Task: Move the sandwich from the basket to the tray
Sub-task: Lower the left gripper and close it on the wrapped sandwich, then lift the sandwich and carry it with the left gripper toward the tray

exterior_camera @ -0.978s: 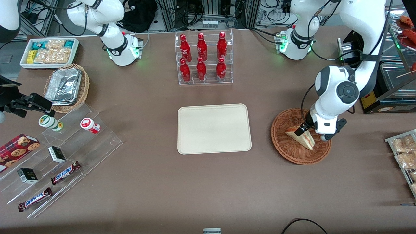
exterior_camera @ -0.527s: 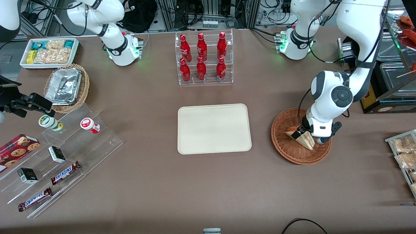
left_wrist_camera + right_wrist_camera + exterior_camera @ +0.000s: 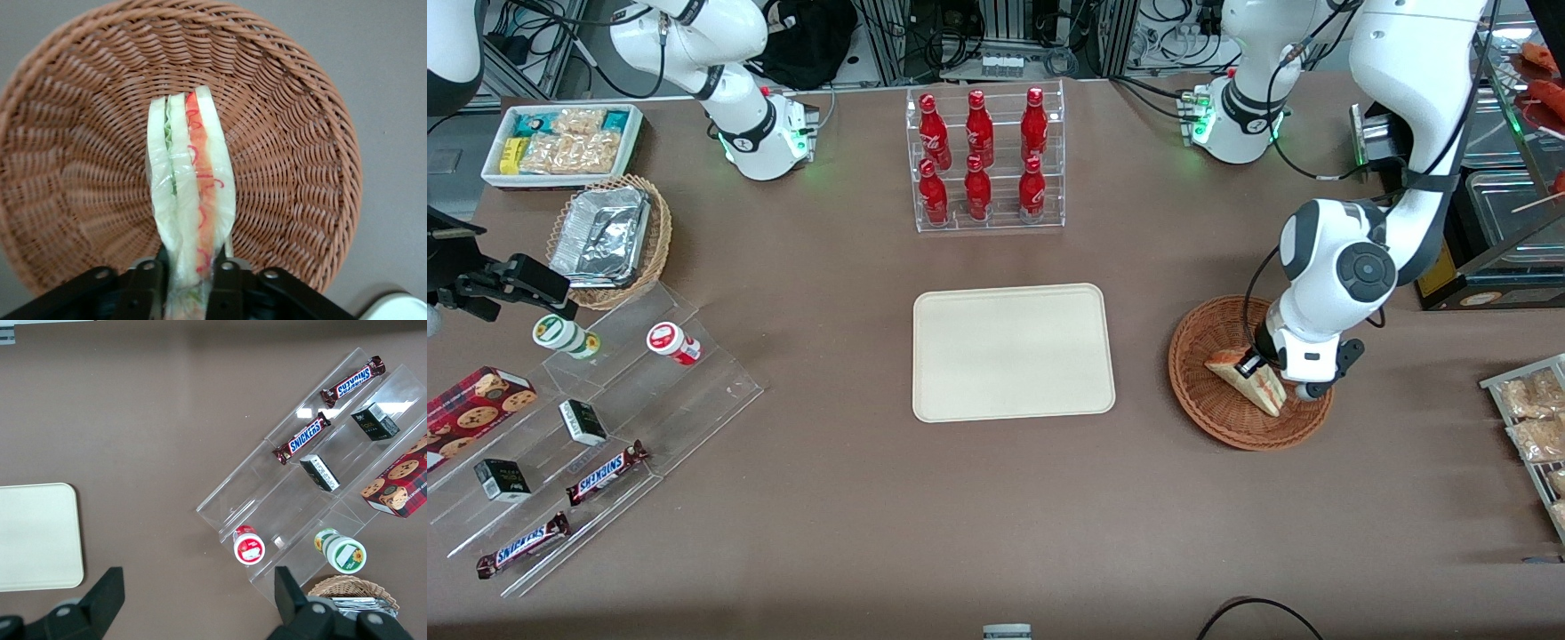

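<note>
Because the sandwich (image 3: 192, 200) is soft layered bread in a slick clear wrap, judge it light, squashy and apt to slip or splay if you pinch hard; its wide crust end, where the fingers (image 3: 148, 283) are now clenched on both bread faces, looks like the right place to hold, with the filling edge facing the wrist camera.

Taking the tray (image 3: 1013, 352) as your landmark and reading the front view left to right: toward the parked arm's end sits a white bin (image 3: 561, 142) of snack packets, with a tan basket (image 3: 609, 238) holding a foil container nearer the camera. The tray itself holds nothing. Toward the working arm's end, the reddish basket (image 3: 1232, 372) holds only the sandwich, with the gripper (image 3: 1254, 364) low inside it.
</note>
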You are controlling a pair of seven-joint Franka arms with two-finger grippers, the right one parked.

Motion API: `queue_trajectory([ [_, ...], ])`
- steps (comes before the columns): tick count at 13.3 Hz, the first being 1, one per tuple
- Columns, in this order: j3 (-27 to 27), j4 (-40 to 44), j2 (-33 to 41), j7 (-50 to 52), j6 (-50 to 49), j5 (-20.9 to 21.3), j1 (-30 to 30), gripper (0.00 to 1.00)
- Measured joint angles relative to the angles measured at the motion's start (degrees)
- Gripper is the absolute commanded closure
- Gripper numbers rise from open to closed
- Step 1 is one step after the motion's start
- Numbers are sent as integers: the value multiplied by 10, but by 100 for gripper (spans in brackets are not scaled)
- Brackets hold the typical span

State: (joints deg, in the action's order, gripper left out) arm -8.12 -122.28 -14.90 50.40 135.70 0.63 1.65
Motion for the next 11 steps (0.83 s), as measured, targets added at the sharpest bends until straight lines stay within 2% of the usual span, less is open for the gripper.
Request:
queue_trajectory([
  [2,-4,54,20,-4,-104,1,9,91],
  [5,-9,141,41,-3,-227,4,78,91],
  [8,-11,179,39,10,-256,5,173,91],
  [11,-12,197,4,18,-251,5,256,91],
])
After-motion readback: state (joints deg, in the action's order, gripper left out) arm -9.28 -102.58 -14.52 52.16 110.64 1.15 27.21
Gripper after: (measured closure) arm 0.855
